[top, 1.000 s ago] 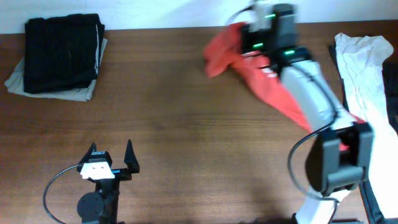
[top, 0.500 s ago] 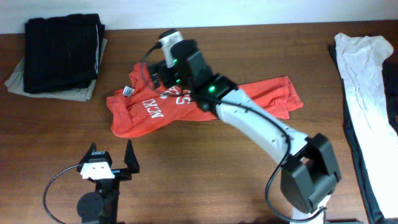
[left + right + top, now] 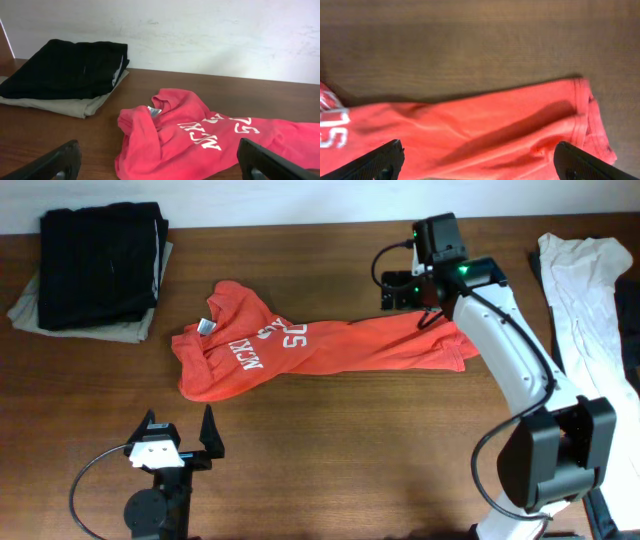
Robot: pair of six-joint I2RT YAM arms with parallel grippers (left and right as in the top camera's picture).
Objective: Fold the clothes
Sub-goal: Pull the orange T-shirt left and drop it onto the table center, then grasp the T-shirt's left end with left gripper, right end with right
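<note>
Moved: right gripper (image 3: 400, 290) has swung from the lettered end to the hem end at the right since half a second ago.
Garment: red-orange T-shirt (image 3: 320, 350) lies stretched lengthwise across the back middle of the table (image 3: 330, 470), with its white lettering (image 3: 270, 345) facing up.
Edges: the collar end is bunched at the left, and the stitched hem (image 3: 580, 110) lies flat at the right.
Right gripper: fingers are spread wide over the hem end, pinching nothing.
Left gripper (image 3: 180, 425): spread and empty near the front edge, well apart from the shirt.
Open room: bare wood runs in front of the shirt, between the two arms.
Margins: a black folded stack (image 3: 100, 265) sits on a beige garment (image 3: 140, 328) at the back left. A white garment (image 3: 580, 290) lies along the right edge.
</note>
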